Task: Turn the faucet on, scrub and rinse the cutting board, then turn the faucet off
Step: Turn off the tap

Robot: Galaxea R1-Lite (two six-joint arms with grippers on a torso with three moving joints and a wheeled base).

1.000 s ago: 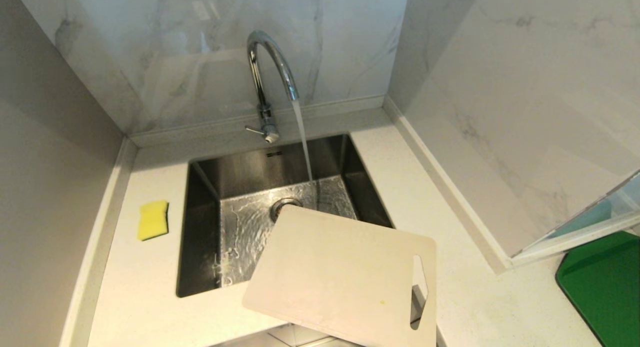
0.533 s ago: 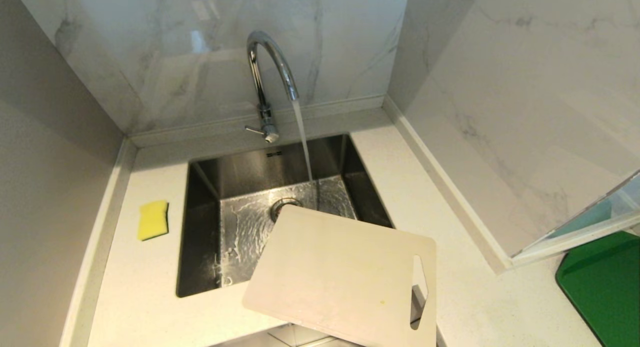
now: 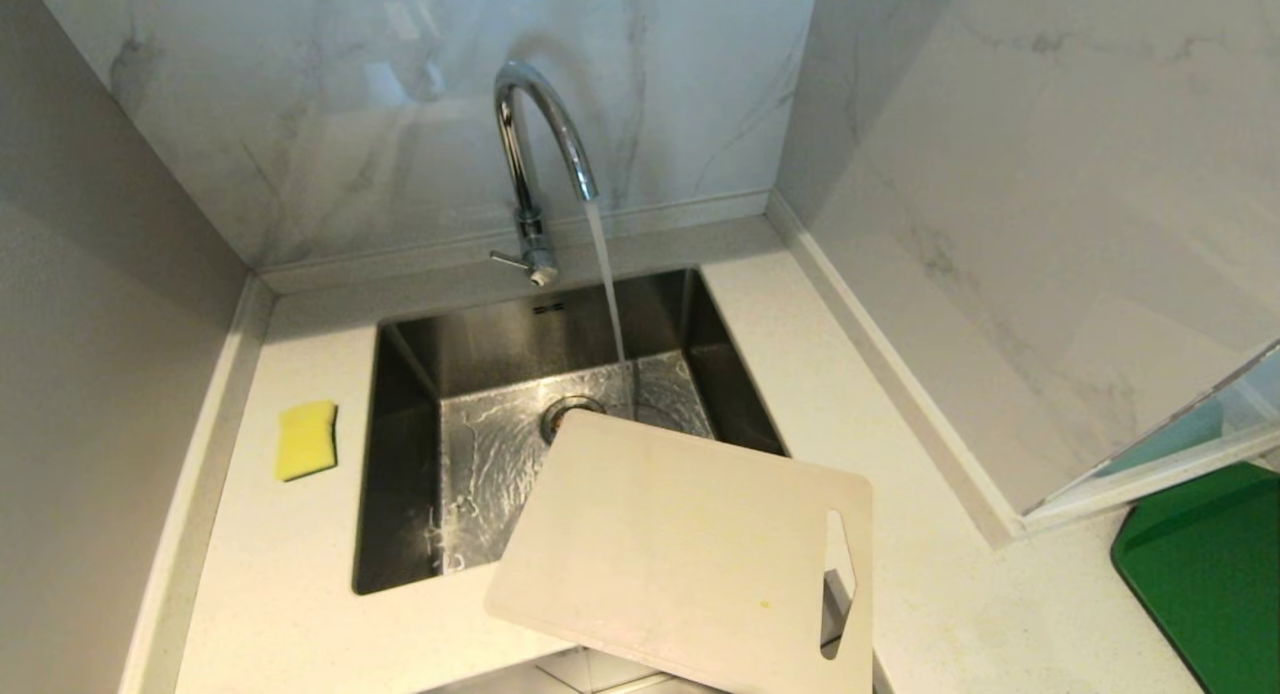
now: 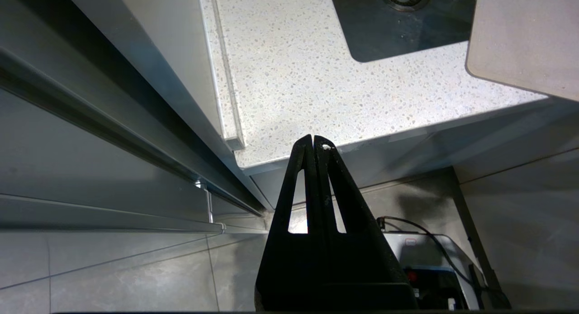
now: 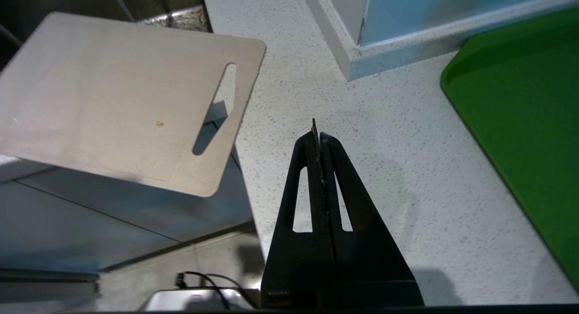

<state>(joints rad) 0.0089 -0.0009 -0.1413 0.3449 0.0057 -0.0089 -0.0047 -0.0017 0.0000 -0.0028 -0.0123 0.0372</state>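
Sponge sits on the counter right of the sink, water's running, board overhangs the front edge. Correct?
Not quite: the sponge sits left of the sink, as the head view shows. The faucet is running and the board overhangs the front edge.

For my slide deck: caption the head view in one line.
Tall chrome gooseneck faucet runs into the steel sink; cream-white rectangular plastic cutting board overhangs its near corner.
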